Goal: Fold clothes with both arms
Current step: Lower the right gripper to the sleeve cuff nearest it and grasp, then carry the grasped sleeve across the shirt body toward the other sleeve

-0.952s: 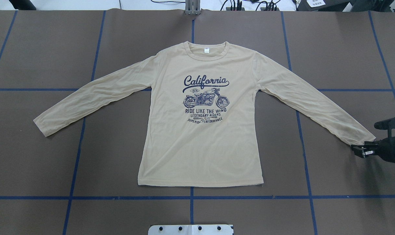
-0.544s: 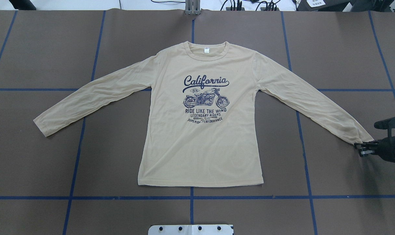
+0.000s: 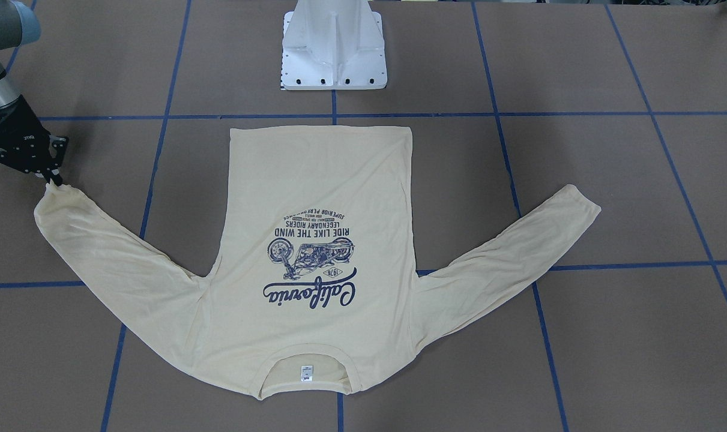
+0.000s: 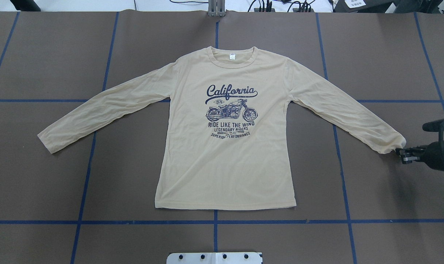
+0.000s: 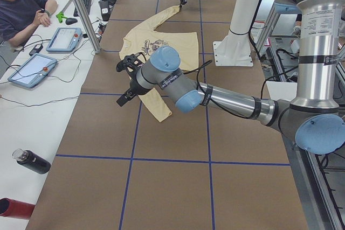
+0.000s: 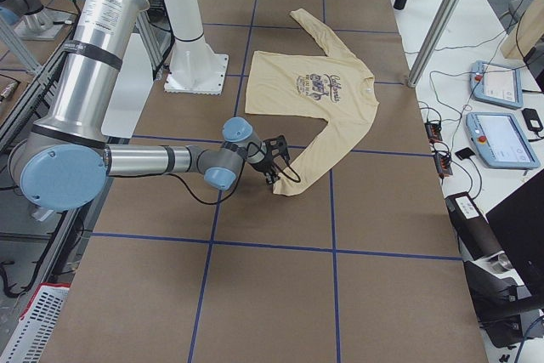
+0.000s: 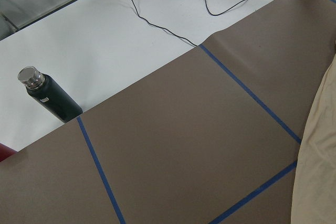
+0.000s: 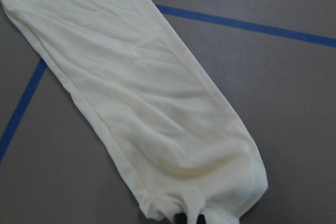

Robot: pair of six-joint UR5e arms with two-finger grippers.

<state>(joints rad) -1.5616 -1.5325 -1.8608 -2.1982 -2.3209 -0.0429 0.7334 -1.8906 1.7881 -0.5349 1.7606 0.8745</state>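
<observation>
You see the shirt (image 3: 315, 198) spread flat on the table (image 3: 609, 336), print up, collar near you, hem toward the white base (image 3: 333, 48). At the left edge, the right gripper's (image 3: 54, 178) jaws pinch one cuff (image 3: 52, 197).

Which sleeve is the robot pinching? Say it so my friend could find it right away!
On the big brown table with blue tape lines lies a cream shirt with a motorcycle print. Follow the sleeve on the robot's right out to its cuff. Unlike the other sleeve, lying flat and alone, this cuff is bunched in the black right gripper.
</observation>
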